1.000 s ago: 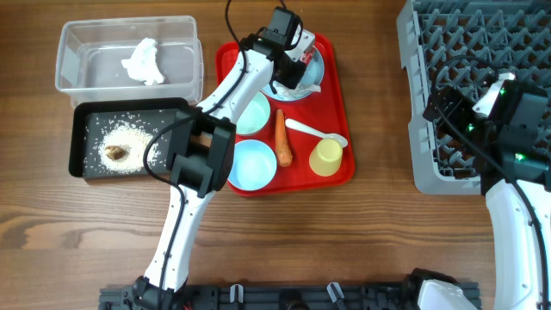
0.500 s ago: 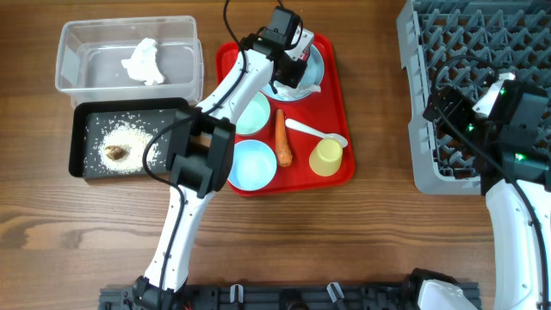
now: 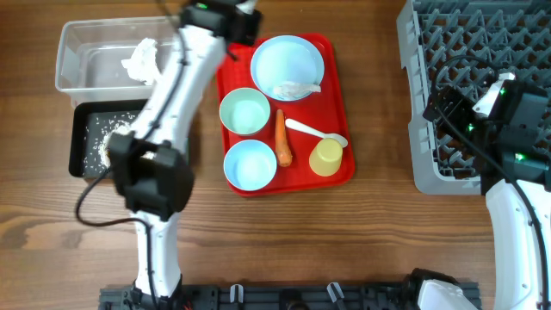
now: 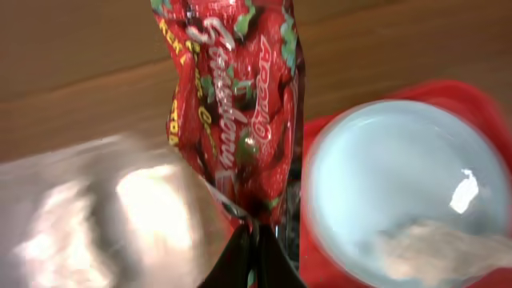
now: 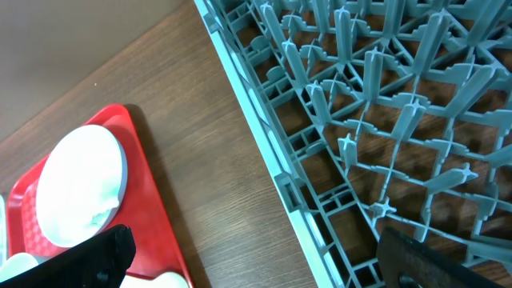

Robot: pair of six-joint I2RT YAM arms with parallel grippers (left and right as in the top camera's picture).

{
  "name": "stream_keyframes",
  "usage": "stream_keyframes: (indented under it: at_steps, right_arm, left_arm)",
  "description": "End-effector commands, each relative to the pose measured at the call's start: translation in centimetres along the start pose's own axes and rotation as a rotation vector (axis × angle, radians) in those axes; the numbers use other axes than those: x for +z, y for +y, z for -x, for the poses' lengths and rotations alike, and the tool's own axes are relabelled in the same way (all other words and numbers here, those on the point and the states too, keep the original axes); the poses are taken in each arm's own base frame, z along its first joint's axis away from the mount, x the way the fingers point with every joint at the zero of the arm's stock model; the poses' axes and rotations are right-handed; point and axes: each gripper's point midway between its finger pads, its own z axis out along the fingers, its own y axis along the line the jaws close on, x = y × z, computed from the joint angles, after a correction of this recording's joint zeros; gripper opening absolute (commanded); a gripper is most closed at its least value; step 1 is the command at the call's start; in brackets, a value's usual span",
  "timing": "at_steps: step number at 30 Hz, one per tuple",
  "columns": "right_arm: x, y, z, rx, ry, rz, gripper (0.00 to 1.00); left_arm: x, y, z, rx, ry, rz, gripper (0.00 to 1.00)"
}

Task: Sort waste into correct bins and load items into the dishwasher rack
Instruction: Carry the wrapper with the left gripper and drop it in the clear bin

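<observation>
Lying in clear tub (image 3: 93, 71): crumpled tissue (image 3: 142, 60)

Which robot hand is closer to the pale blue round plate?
Left. The left gripper, shut on a small red wrapper, hangs just up-left of the pale blue round plate. The right gripper is open far off, at the grey plastic rack's edge.
</observation>
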Motion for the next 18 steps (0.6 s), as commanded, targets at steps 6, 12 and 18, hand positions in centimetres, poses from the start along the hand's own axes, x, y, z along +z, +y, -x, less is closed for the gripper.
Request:
stream_keyframes:
  at_steps: [6,12,18]
  right_arm:
    - [0.0,0.4,0.3,0.007,-0.001,0.017,1.0]
    - [0.0,0.4,0.3,0.008,-0.001,0.017,1.0]
    - [0.0,0.4,0.3,0.008,-0.002,0.017,1.0]
  left_arm:
    - [3.5,11.7,-5.0,-0.353,0.153,0.042,0.06]
    - [3.5,13.1,-6.0,-0.412,0.181,-0.031,0.41]
    - [3.3,12.0,-6.8,-0.399,0.225,-0.041,0.68]
